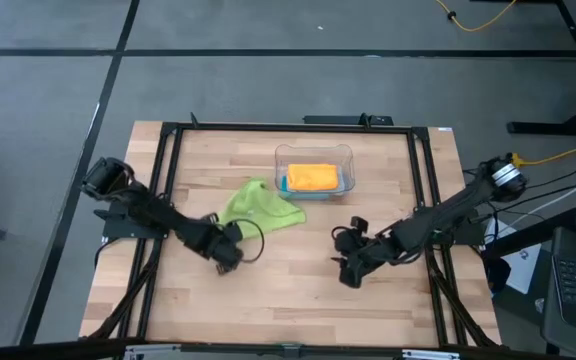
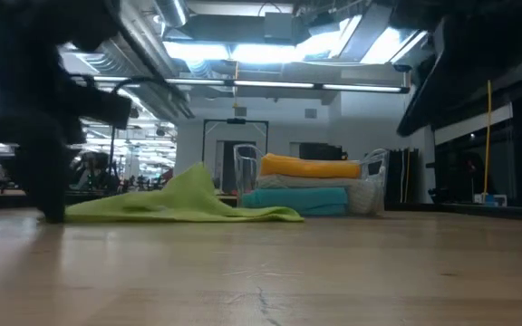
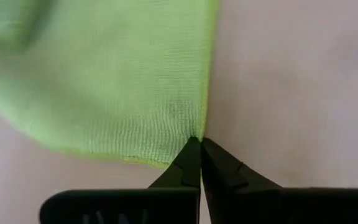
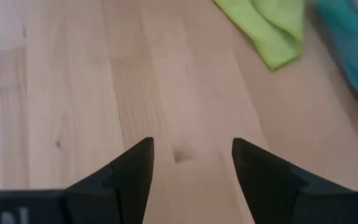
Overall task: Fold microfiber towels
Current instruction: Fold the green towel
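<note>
A wooden tabletop [image 1: 298,290] seen from above, with two dark robot arms reaching in from either side. The left gripper [image 3: 199,142] is down at the tabletop with its two fingers pressed tightly together, pinching the very corner of the lime green towel [image 1: 259,207]. In the left wrist view the fingertips meet right at the towel's edge, and only a sliver of fabric seems caught between them; how much is held is hard to tell. The lime green towel lies crumpled, not flat, near the middle of the tabletop, just beside a clear plastic bin [image 1: 314,153].

Inside the bin sits a stack of folded towels. The orange towel [image 1: 313,177] is on top and covers most of what is beneath. A teal blue towel [image 2: 294,200] shows under it in the low view, with a paler layer between them that is too blurred to identify.

The right gripper [image 4: 191,160] hovers low over bare wood, well apart from the green towel, its fingers partly open and holding nothing.
</note>
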Available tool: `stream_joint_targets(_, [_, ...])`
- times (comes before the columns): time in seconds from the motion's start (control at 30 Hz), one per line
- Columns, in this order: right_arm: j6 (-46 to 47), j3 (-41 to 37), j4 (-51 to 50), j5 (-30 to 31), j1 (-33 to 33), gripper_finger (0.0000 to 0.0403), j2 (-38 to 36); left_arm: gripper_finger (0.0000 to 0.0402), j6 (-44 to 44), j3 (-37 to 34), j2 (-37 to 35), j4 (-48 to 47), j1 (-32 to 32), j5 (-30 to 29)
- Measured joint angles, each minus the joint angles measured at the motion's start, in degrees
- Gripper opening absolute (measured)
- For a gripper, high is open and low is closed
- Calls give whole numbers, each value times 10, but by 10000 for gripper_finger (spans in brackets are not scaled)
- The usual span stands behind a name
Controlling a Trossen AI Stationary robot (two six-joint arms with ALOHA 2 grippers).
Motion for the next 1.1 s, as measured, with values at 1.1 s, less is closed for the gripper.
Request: stream_joint_targets(1.1, [-230, 0, 327, -64, -47, 220, 190, 0, -67, 66, 2, 114, -154, 3])
